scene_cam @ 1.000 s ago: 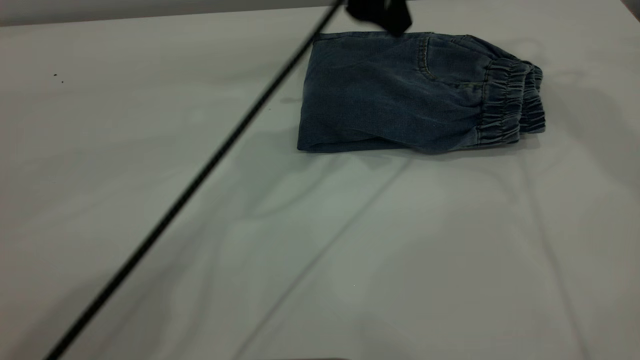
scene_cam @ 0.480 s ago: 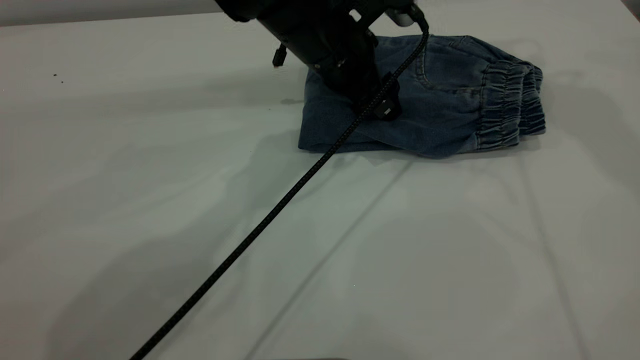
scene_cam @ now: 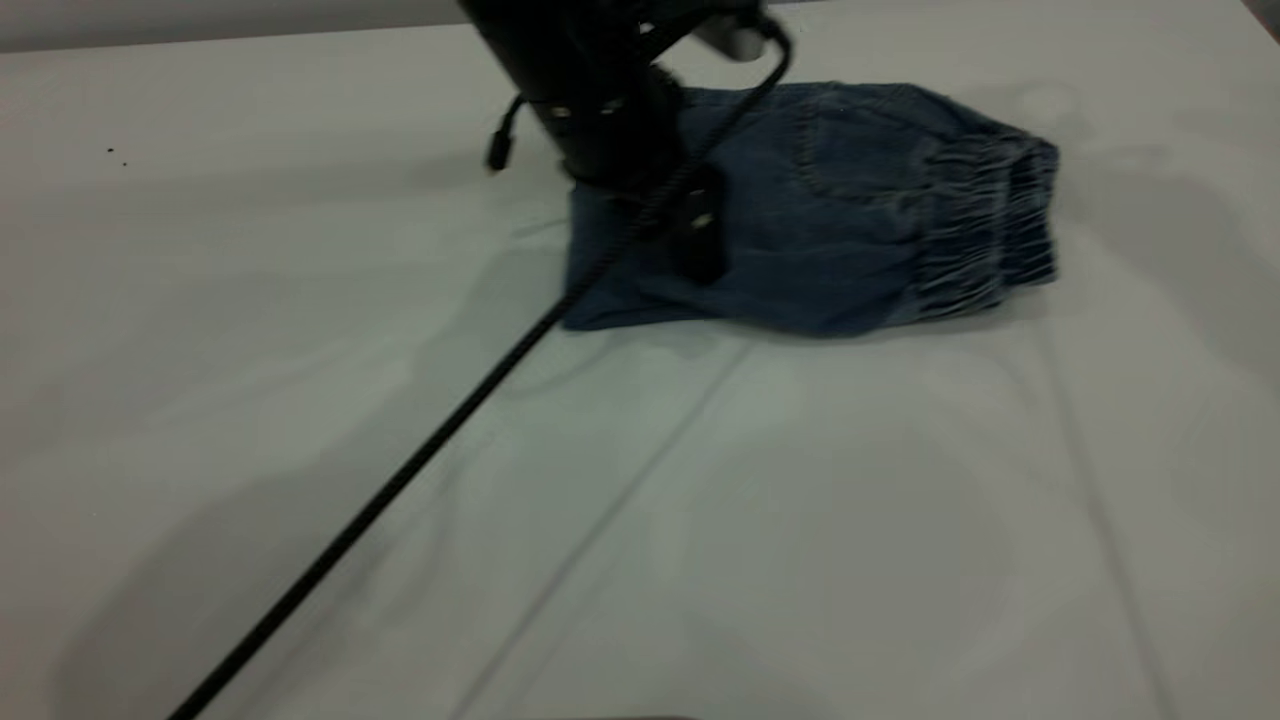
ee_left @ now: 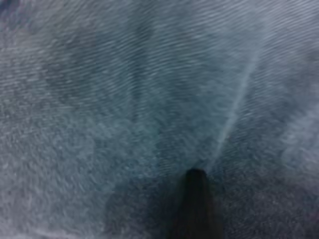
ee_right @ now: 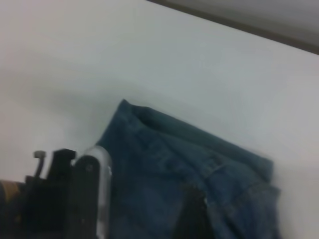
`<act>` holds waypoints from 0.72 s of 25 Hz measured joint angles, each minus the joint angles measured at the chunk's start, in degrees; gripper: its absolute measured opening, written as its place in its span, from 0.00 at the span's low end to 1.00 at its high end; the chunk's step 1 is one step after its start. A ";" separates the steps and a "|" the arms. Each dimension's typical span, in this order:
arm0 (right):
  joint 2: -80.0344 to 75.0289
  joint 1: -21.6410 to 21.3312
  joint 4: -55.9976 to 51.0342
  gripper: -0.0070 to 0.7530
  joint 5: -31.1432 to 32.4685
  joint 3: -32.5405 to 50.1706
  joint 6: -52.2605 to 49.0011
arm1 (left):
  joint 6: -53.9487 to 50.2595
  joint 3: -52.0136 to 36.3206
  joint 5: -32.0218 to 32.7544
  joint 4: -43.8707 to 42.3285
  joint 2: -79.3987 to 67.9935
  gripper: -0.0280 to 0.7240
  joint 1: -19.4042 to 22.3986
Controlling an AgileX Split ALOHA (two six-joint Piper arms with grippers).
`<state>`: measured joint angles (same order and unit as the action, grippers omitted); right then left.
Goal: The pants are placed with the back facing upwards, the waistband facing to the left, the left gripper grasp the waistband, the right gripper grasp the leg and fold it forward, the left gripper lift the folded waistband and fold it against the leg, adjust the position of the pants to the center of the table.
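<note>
Now that the left gripper (scene_cam: pixel 690 235) has come down onto the folded pants (scene_cam: pixel 830 210) and the bundle has slid a little leftward across the table (scene_cam: pixel 300 300) compared with a second ago, the folding looks finished and the last step, shifting the pants toward the centre, seems under way. The pants lie far and right of centre, elastic waistband (scene_cam: pixel 985 225) toward the right; the left gripper presses on their left part, though whether its fingers are spread or closed I cannot tell. The right gripper (ee_right: pixel 192 214) is held away from the denim, its state equally unclear.
</note>
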<state>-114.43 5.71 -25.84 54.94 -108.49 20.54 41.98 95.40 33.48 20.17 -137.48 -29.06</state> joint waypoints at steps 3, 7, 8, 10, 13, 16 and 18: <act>0.00 0.00 0.00 0.66 0.16 0.00 0.00 | -7.62 0.30 6.37 -10.16 0.64 0.76 0.30; 0.00 0.00 0.00 0.66 0.16 0.00 0.00 | -16.69 0.37 14.62 -21.18 1.48 0.76 0.31; 0.00 0.00 0.00 0.66 0.16 0.00 0.00 | -18.40 0.25 15.78 -22.45 1.87 0.76 0.43; 0.00 0.00 0.00 0.66 0.16 0.00 0.00 | -20.88 0.19 16.78 -24.15 3.10 0.76 0.49; 0.00 0.00 0.00 0.66 0.16 0.00 0.00 | -23.99 1.04 18.64 -24.53 5.68 0.76 0.20; 0.00 0.00 0.00 0.66 0.16 0.00 0.00 | -26.06 3.68 20.10 -21.36 7.97 0.76 -0.54; 0.10 0.00 -0.40 0.66 0.16 0.00 0.00 | -26.41 4.78 19.29 -19.02 8.40 0.76 -1.14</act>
<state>-114.34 5.71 -26.24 55.10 -108.49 20.54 15.56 100.18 52.77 1.16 -129.07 -30.20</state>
